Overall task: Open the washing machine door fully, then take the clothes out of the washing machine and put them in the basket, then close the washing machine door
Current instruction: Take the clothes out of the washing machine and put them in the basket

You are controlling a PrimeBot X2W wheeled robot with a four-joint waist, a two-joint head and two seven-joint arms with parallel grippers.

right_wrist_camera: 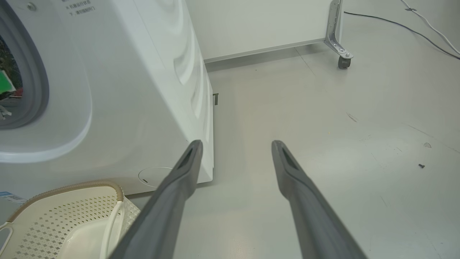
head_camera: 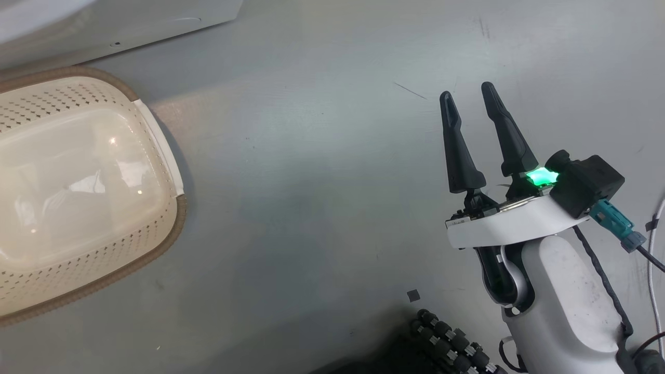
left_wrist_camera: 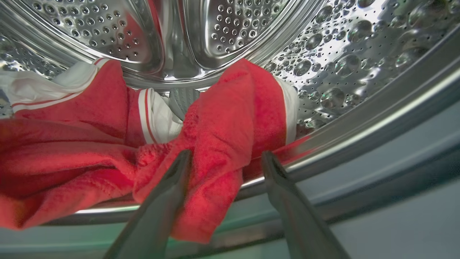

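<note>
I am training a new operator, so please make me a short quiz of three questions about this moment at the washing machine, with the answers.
1. True or false: the basket already holds some of the clothes.
2. The left pincer is: A) open, with clothes between its fingers at the lip of the drum; B) shut on a basket handle; C) open over bare floor.
3. Fill in: the ___ pincer hangs open above the floor, beside the washing machine.
Key: 1 false; 2 A; 3 right, the right pincer.
</note>
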